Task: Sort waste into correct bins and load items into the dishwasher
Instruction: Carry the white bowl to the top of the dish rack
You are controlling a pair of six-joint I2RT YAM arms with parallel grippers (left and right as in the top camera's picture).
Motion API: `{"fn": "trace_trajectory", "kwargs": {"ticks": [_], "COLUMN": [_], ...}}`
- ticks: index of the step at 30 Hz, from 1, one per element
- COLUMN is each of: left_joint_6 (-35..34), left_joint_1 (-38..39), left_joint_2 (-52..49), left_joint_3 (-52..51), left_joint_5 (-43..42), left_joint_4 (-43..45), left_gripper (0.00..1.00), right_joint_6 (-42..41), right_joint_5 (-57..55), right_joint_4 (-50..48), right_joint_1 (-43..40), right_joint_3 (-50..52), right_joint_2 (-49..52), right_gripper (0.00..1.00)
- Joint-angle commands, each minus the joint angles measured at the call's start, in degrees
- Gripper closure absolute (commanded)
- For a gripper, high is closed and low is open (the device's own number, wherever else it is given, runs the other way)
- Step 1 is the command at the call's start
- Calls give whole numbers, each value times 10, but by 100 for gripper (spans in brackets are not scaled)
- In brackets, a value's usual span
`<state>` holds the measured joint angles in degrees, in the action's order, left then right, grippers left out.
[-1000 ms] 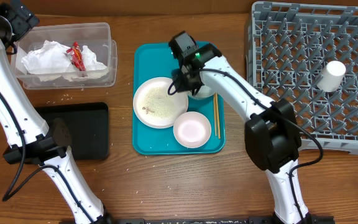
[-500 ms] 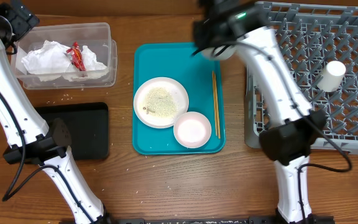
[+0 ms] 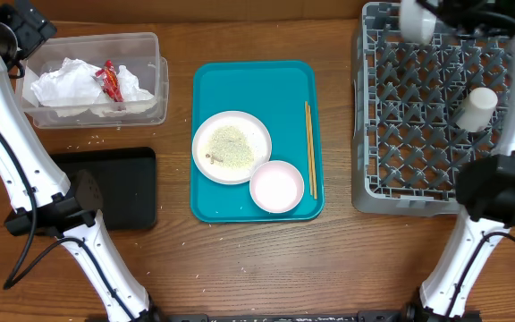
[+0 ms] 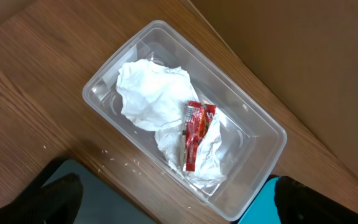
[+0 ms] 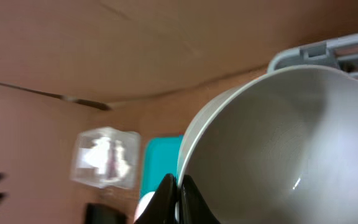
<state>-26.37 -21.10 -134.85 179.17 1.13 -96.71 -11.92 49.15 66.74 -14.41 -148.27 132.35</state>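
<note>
Overhead: what looks like the white bowl (image 3: 417, 20), blurred, hangs over the far left corner of the dish rack (image 3: 401, 179).
The right jaws pinch its rim; the left jaws stand spread wide above the clear tub (image 4: 261, 127) holding crumpled napkins (image 4: 148, 93) and a red wrapper (image 4: 194, 134).

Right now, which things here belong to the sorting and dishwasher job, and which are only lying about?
Part of the job: napkins, red wrapper, rice, plate, clear tub, black tray, small dish, bowl pinched in the right gripper, cup, chopsticks, rack.

Just lying about: teal tray.
</note>
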Motion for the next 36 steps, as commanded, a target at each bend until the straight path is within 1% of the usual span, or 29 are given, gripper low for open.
{"fn": "trace_trajectory", "kwargs": {"ticks": [1, 6, 9, 12, 16, 20, 30, 36], "left_joint_6": [13, 13, 13, 13, 13, 13, 13, 13], "left_joint_1": [-2, -2, -2, -2, -2, -2, -2, -2], "left_joint_2": [2, 2, 2, 2, 2, 2, 2, 2], "left_joint_3": [1, 1, 1, 1, 1, 1, 1, 1], "left_joint_5": [4, 4, 4, 4, 4, 4, 4, 4], "left_joint_4": [-1, -1, -1, -1, -1, -1, -1, -1], "left_gripper": [0, 0, 0, 0, 0, 0, 0, 0], "right_joint_6": [-59, -141, -158, -177, -210, -212, -212, -242], "right_joint_5": [90, 101, 137, 139, 140, 140, 140, 140], "right_joint_4": [-43, -105, -138, -139, -165, -176, -192, -220], "right_joint_1": [-14, -39, -46, -53, -59, -63, -81, -81], "right_joint_3": [-2, 7, 18, 22, 25, 25, 25, 25], "right_joint_2": [24, 53, 74, 96, 126, 143, 147, 159], "right_gripper": [96, 96, 96, 96, 96, 96, 96, 96]}}
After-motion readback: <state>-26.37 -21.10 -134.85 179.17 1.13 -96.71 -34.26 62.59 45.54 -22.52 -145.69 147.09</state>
